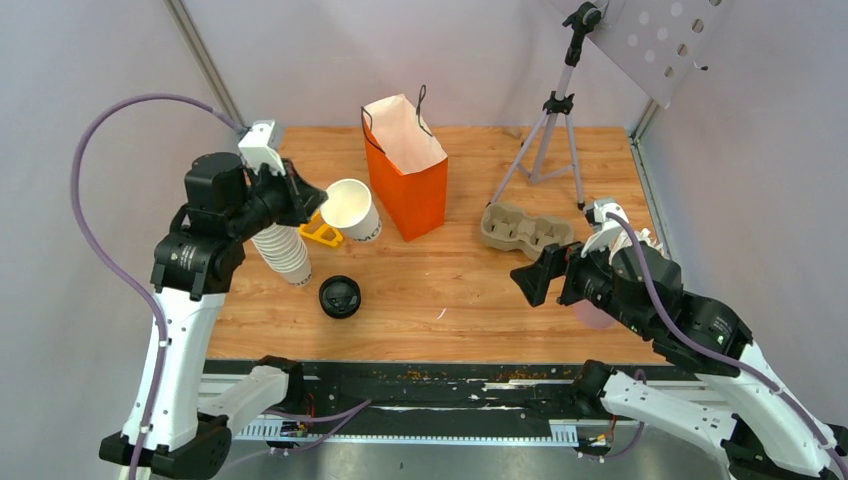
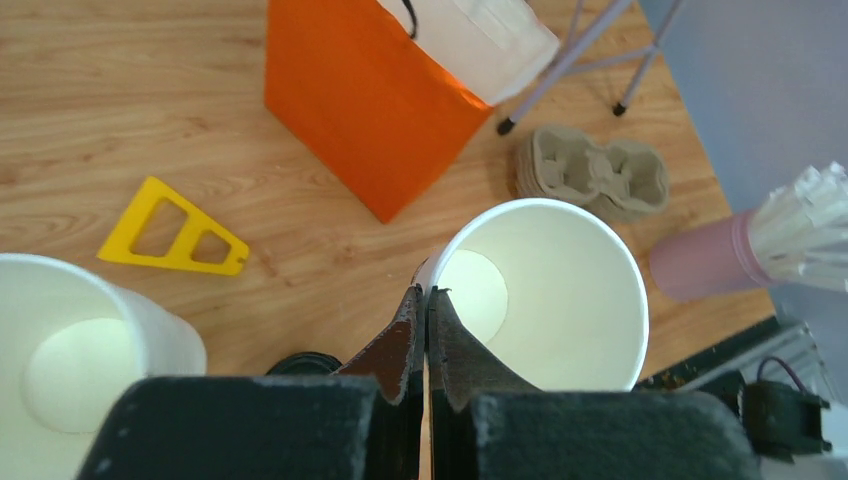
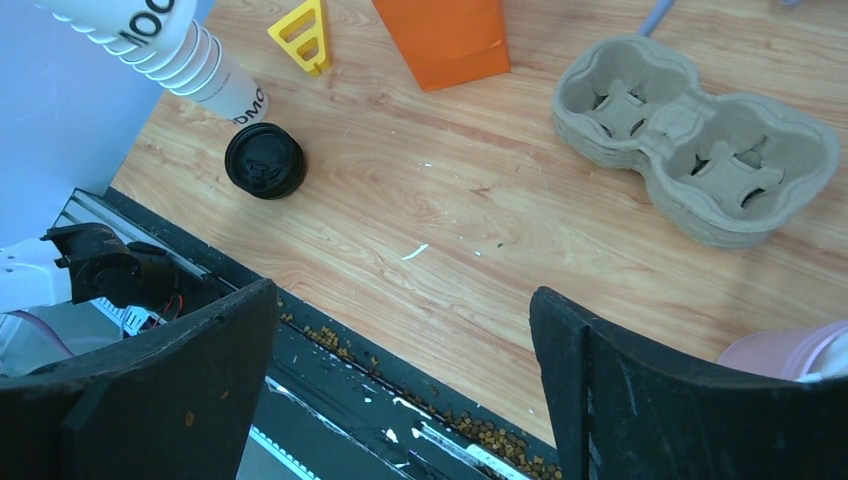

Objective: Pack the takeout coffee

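- While the left gripper has its jaws pressed together on the wall of a lidless white paper cup, one finger sits inside the rim and one outside.
- From overhead that cup is tilted with its open mouth turned up and toward the near side. It sits just left of the orange paper bag. Its base is clear of the table.
- Just below the left gripper, a leaning stack of white cups stands on the wood. The left wrist view looks at a slant into the top one.
- Between the stack and the held cup lies a flat yellow triangular frame.
- A round black lid rests on the table nearer the arms than the stack and apart from the held cup. No cup stands under it.
- The bag stands upright and open at the back of the table, with a black cord handle above its mouth.
- A brown pulp cup carrier lies to the right of the bag, and a grey tripod stands behind it.
- The right gripper hangs over the near right part of the table, close to the carrier, with its jaws spread wide and nothing between them.
- Beside the right arm, a pink container holds wrapped white straws.
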Available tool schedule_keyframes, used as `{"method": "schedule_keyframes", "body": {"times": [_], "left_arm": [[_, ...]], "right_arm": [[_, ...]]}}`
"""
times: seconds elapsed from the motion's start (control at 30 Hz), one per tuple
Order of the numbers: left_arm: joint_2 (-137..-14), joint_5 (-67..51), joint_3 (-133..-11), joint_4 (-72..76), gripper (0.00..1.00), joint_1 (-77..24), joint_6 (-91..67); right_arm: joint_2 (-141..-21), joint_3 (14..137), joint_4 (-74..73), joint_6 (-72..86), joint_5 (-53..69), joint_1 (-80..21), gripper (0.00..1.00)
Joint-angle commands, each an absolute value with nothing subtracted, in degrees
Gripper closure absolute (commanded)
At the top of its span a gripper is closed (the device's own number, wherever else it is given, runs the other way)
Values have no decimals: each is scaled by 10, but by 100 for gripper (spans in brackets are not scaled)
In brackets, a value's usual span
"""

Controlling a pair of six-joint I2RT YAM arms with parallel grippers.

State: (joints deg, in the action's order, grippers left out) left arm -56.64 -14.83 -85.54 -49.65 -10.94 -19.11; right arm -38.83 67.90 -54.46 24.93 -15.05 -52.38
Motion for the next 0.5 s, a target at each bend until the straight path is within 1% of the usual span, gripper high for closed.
{"method": "schedule_keyframes", "body": {"times": [0.0, 0.1, 0.3, 0.4, 0.47], "left_arm": [[-539, -161, -825, -431, 100, -166, -186], [-543, -93, -797, -411, 100, -263, -187], [-604, 27, -769, -370, 100, -432, -185], [-633, 77, -717, -304, 100, -496, -187], [-649, 95, -683, -268, 100, -518, -194]], "right_arm": [[-380, 698, -560, 252, -169, -526, 5], [-376, 697, -560, 255, -161, -526, 5], [-360, 698, -562, 263, -148, -526, 6], [-353, 698, -562, 263, -140, -526, 6], [-351, 698, -562, 258, -127, -526, 6]]}}
